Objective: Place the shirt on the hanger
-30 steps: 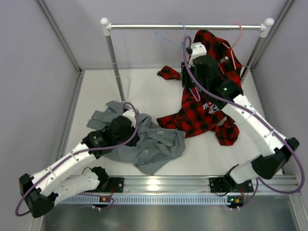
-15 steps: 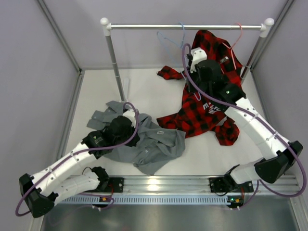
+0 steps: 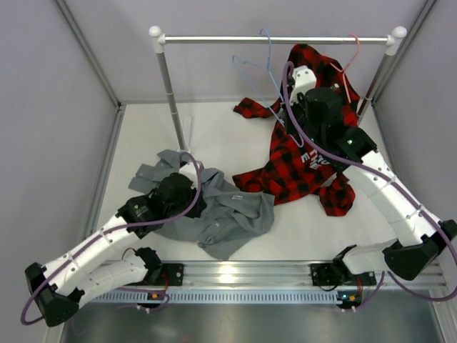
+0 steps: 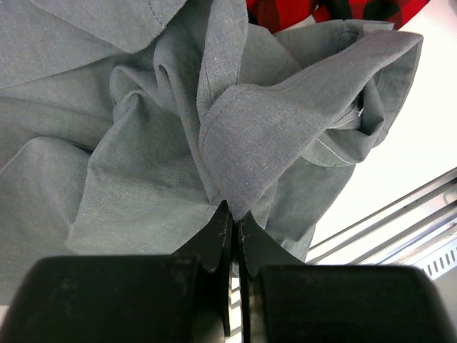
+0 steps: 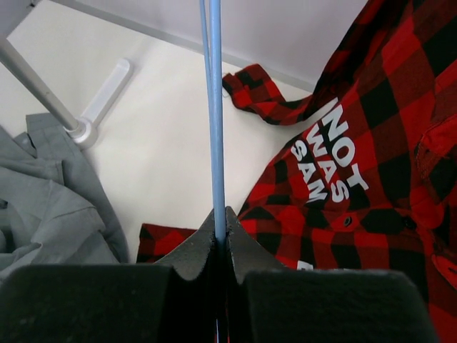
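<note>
My left gripper (image 4: 233,214) is clenched on a fold of the grey shirt (image 4: 271,136). My left wrist camera shows the two dark fingers pressed together with the cloth bunched up just ahead of them, a pinch that the top view hides under my wrist. What the top view does show is where the garment is: crumpled on the white table (image 3: 214,136) at the left front, near the foot of the rack's left post (image 3: 171,93), with one edge reaching towards the aluminium track (image 3: 235,271) where my bases are bolted. My right gripper (image 5: 220,220) is clamped on the light-blue hanger (image 5: 213,107), whose thin wire runs straight up out of the closed tips in the right wrist view. From above, that arm is stretched to the back of the table, the hanger hangs tilted, and its hook is up at the horizontal rail (image 3: 275,40); I cannot tell whether it rests on the rail. The plaid shirt (image 5: 371,143) lies just beside my right fingers, its white lettering readable only in the wrist view. In the top view it spreads down onto the table beneath the right arm. Plain pale walls (image 3: 50,107) close in the left, back and right sides.
</note>
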Available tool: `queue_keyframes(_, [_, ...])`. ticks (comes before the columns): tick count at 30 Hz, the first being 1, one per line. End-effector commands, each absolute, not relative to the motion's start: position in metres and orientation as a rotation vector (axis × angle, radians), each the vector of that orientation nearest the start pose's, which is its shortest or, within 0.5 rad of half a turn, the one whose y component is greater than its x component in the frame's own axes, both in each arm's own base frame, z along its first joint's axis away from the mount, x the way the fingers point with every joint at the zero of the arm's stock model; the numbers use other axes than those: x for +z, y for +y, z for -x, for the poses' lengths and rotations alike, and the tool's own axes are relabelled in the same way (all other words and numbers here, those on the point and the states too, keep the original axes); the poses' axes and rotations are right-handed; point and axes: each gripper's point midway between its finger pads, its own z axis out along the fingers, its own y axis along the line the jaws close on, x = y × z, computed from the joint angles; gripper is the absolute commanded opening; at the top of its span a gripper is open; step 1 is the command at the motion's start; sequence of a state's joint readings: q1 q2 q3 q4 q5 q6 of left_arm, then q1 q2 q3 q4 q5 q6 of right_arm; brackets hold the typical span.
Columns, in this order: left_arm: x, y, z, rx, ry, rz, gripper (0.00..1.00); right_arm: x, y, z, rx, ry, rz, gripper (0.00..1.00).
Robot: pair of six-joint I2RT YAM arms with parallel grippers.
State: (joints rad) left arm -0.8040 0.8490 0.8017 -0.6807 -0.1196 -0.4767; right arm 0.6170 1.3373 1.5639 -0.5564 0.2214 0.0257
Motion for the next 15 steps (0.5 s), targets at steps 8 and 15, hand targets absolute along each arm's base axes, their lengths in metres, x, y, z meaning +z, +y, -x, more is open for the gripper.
queue_keyframes(8, [0.187, -0.186, -0.184, -0.575, 2.239, -0.288, 0.0, 0.444, 0.197, -0.342, 0.381, 1.599, 0.29, 0.0])
queue_keyframes(15, [0.206, -0.186, -0.197, -0.565, 2.208, -0.176, 0.0, 0.443, 0.202, -0.322, 0.453, 1.618, 0.352, 0.0])
